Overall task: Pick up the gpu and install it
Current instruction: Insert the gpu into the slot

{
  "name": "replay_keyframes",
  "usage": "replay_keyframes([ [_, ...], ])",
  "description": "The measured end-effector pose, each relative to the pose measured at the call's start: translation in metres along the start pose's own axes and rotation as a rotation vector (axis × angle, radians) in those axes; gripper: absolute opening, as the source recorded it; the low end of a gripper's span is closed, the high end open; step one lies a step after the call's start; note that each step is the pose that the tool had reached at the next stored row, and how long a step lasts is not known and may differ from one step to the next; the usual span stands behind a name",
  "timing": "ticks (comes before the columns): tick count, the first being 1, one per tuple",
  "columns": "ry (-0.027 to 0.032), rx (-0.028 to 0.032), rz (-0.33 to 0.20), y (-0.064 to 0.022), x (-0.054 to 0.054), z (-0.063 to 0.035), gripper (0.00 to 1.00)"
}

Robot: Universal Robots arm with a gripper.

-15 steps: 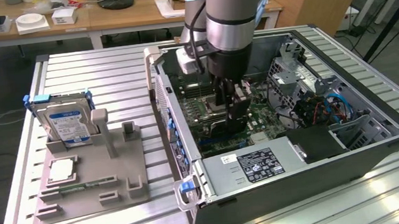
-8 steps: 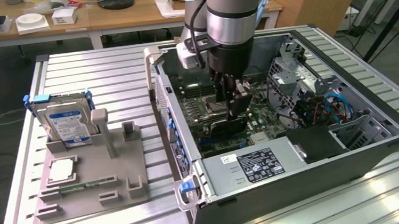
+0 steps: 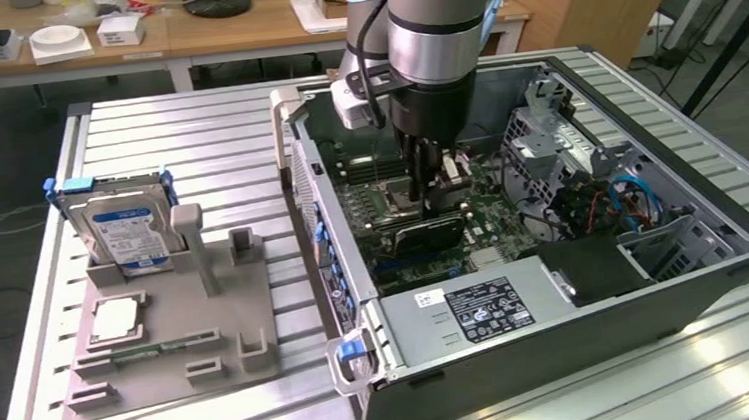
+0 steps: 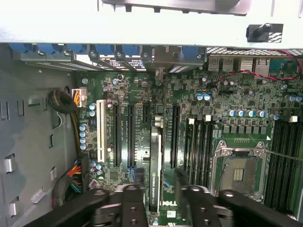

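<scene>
Case (image 3: pixel 701 275), lid off, on the table (image 3: pixel 167 126), with my claw (image 3: pixel 437 193) inside it above the motherboard (image 4: pixel 227 99). The gpu (image 4: pixel 155 161) stands on edge in a motherboard slot. My claw (image 4: pixel 158 201) is spread astride it, a gap showing beside one finger. Left of the case in the exterior view, a grey holder (image 3: pixel 160 382) carries an upright hard drive (image 3: pixel 129 234) and a flat memory stick (image 3: pixel 161 347).

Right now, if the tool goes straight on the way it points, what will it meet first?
Most likely the gpu, standing on edge in line with the tool, with the motherboard behind it. Depth is unclear, so the gap between them is uncertain.
</scene>
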State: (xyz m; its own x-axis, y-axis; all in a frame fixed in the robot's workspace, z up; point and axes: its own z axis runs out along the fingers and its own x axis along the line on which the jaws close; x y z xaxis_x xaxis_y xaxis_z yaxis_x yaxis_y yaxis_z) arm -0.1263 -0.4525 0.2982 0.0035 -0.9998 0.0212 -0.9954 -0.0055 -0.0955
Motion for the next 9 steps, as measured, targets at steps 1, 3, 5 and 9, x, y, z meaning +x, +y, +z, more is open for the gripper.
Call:
replay_keyframes([
  [1,0.0,0.0,0.0,0.0,0.0,0.0,0.38],
  [3,0.0,0.0,0.0,0.0,0.0,0.0,0.32],
  [5,0.0,0.0,0.0,0.0,0.0,0.0,0.25],
  [9,0.0,0.0,0.0,0.0,0.0,0.0,0.11],
])
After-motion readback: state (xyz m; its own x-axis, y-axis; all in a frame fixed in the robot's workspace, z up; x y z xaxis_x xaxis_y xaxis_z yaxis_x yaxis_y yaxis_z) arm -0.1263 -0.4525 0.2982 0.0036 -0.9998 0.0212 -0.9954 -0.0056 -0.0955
